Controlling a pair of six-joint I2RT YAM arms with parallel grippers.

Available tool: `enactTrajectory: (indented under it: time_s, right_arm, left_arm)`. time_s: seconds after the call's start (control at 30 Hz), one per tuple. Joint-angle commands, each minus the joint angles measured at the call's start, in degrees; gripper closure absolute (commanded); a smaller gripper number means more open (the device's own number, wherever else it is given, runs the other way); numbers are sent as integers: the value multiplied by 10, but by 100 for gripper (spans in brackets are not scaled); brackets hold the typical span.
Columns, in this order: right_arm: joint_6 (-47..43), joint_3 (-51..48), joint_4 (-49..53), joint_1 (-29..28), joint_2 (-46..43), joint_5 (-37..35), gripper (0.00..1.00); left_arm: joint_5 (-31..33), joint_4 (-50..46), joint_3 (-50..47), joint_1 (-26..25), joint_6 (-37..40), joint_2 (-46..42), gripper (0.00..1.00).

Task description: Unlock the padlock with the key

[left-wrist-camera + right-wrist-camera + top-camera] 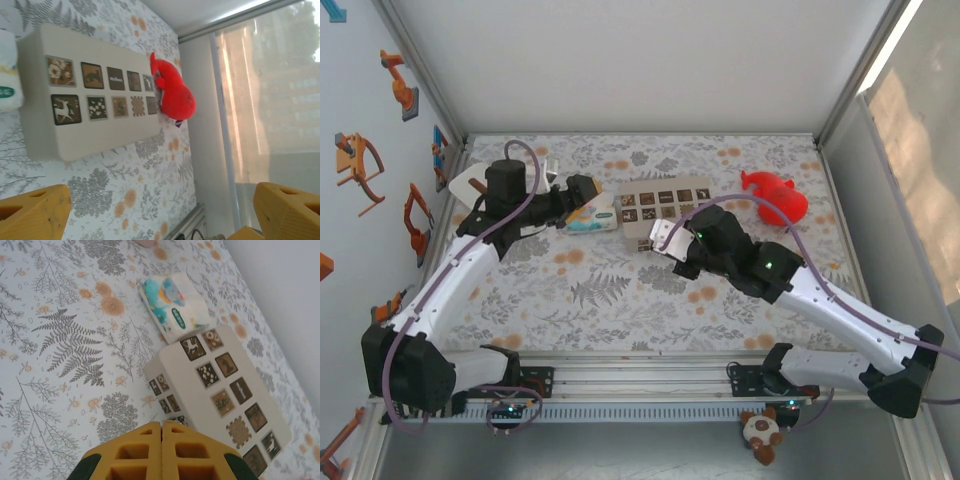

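Note:
The padlock and the key are out of view. My left gripper (586, 192) hangs over the back left of the table, high above a tissue pack (592, 218). Its yellow fingers (32, 212) stand far apart, and they hold nothing. My right gripper (665, 238) is at the near left corner of a beige box (665, 205). Its two yellow fingertips (150, 432) are pressed together with nothing between them, well above the box's corner (165, 375).
The beige box (95, 125) with brown picture tiles lies mid-table at the back. A red plush toy (775, 195) sits at its right end. The tissue pack (172, 305) lies at its left end. A pale flat thing (470, 183) lies at the far left.

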State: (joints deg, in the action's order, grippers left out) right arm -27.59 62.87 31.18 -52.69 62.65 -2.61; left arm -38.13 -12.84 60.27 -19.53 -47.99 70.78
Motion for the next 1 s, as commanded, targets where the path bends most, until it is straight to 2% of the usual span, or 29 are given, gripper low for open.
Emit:
enactTrajectory:
  time_s: [0.0,0.17,0.43,0.6,0.8,0.97]
  right_arm:
    - [-85,25,-22,-2,4,18,100]
    - [-82,47,-10,-2,25,16,100]
    - [-47,-5,-154,4,22,-18,100]
    - [-25,-41,-277,6,36,-24,100]
    - [-4,-76,-427,9,73,-42,100]
    - [5,-79,-499,17,108,-38,100]
  left_arm:
    - [-42,17,17,-13,-31,15,7]
    - [-38,98,-24,-21,-123,19,6]
    - [24,455,-157,-58,-485,46,7]
    - [72,593,-171,-92,-628,86,10]
    - [156,687,-196,-141,-739,128,16]
    - [185,685,-187,-170,-755,140,17]
